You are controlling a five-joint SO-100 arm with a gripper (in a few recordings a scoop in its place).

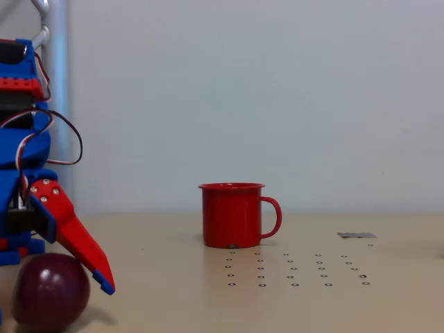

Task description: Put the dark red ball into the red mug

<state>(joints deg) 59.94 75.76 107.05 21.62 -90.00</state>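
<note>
In the fixed view the dark red ball sits on the tabletop at the lower left, well apart from the red mug, which stands upright near the middle with its handle turned to the right, away from the ball. The mug's mouth is open and nothing shows above its rim.

The red-and-blue pincer is down at the ball. One long red finger with a blue tip slopes down along the side of the ball that faces the mug, touching it or just beside it. The other finger is mostly out of sight, but the pincer is still spread wide and is closing on the ball.

The step in hand looks like the grasp itself: the ball rests on the tabletop, not yet lifted. The next move calls for a firm hold across the glossy, rounded ball, then a lift high enough to clear the mug's rim and a carry toward the mug. The ball looks about as wide as the mug, so the release must be well centred.
</note>
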